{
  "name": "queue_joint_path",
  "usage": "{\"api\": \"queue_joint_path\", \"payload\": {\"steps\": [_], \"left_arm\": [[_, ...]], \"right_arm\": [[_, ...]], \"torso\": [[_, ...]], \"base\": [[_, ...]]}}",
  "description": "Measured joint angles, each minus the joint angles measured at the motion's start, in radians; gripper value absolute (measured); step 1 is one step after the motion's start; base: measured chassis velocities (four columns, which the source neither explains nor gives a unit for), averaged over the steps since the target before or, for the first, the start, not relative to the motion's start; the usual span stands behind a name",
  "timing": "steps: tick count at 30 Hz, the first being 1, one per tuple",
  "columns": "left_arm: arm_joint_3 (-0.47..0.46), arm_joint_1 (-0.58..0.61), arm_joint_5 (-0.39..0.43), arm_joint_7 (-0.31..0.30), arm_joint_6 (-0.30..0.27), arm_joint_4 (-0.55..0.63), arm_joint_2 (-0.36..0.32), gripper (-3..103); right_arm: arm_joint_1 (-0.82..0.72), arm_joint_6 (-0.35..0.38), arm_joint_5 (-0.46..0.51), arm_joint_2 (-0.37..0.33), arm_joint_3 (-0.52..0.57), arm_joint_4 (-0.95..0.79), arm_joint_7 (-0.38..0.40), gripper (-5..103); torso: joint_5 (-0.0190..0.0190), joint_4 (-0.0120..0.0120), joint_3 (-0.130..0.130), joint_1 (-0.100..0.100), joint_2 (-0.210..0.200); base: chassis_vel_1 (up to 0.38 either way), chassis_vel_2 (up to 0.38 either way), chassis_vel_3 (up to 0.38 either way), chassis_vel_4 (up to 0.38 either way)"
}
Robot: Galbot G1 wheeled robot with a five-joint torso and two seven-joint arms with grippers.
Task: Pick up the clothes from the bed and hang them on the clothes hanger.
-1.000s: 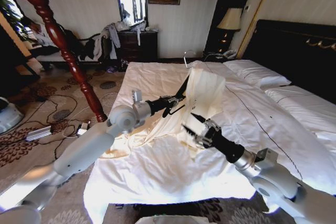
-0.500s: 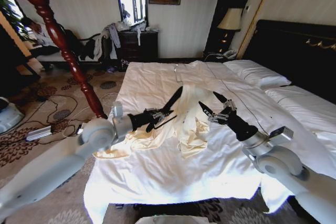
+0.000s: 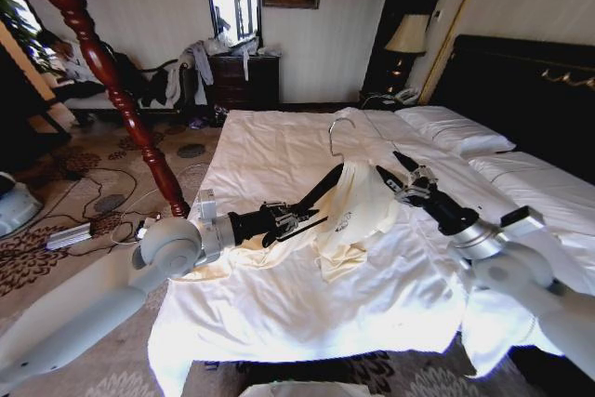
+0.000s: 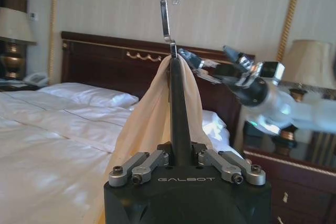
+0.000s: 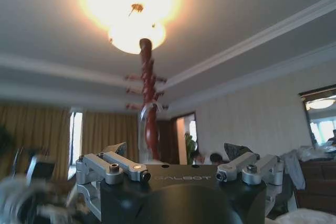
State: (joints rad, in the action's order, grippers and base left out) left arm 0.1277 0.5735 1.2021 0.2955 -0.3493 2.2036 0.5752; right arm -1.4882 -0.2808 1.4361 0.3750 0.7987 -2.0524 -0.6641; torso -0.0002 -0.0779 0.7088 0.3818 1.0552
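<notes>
The left gripper (image 3: 316, 194) clamps the black hanger (image 3: 327, 181), with the cream shirt (image 3: 355, 204) draped over it above the bed (image 3: 279, 295). At 3 o'clock of the shirt, the right gripper (image 3: 394, 164) hovers wide open, empty.

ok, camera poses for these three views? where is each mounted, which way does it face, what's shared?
Head: on the robot's head, looking down at the bed; both arms show, left gripper shut on the clothes hanger, which carries the clothes.
Left wrist: faces the headboard; own fingers, hanger, shirt, right gripper.
Right wrist: tilted up at the ceiling and coat stand; own open fingers.
Shared: head and left wrist show the hanger and shirt.
</notes>
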Motion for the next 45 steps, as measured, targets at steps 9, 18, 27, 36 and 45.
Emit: {"api": "queue_joint_path", "payload": {"steps": [9, 18, 27, 36, 45], "left_arm": [[-0.001, 0.000, -0.045, 0.077, 0.027, 0.017, -0.040, 18], [0.010, 0.003, -0.076, 0.104, 0.040, 0.027, -0.039, 18], [0.049, -0.015, -0.100, 0.127, 0.046, 0.019, -0.024, 18], [0.151, -0.054, -0.144, 0.154, 0.054, 0.003, -0.001, 18], [0.168, -0.074, -0.147, 0.158, 0.060, -0.014, 0.014, 18]], "right_arm": [[0.019, 0.017, -0.103, -0.073, 0.015, 0.224, -0.296, 100], [0.056, 0.083, -0.098, -0.138, 0.011, 0.361, -0.522, 100], [0.084, 0.139, -0.125, -0.185, -0.005, 0.433, -0.682, 100], [0.098, 0.141, -0.149, -0.191, -0.019, 0.455, -0.718, 94], [0.096, 0.167, -0.194, -0.182, -0.024, 0.454, -0.826, 62]], "torso": [[0.0004, 0.0000, 0.000, 0.000, 0.000], [0.0003, 0.0000, 0.000, 0.000, 0.000], [0.0003, 0.0001, 0.000, 0.000, 0.000], [0.0001, 0.0000, 0.000, 0.000, 0.000], [0.0002, 0.0001, 0.000, 0.000, 0.000]], "base": [[0.000, 0.000, 0.000, 0.000], [0.000, 0.000, 0.000, 0.000], [0.000, 0.000, 0.000, 0.000], [0.000, 0.000, 0.000, 0.000], [0.000, 0.000, 0.000, 0.000]]}}
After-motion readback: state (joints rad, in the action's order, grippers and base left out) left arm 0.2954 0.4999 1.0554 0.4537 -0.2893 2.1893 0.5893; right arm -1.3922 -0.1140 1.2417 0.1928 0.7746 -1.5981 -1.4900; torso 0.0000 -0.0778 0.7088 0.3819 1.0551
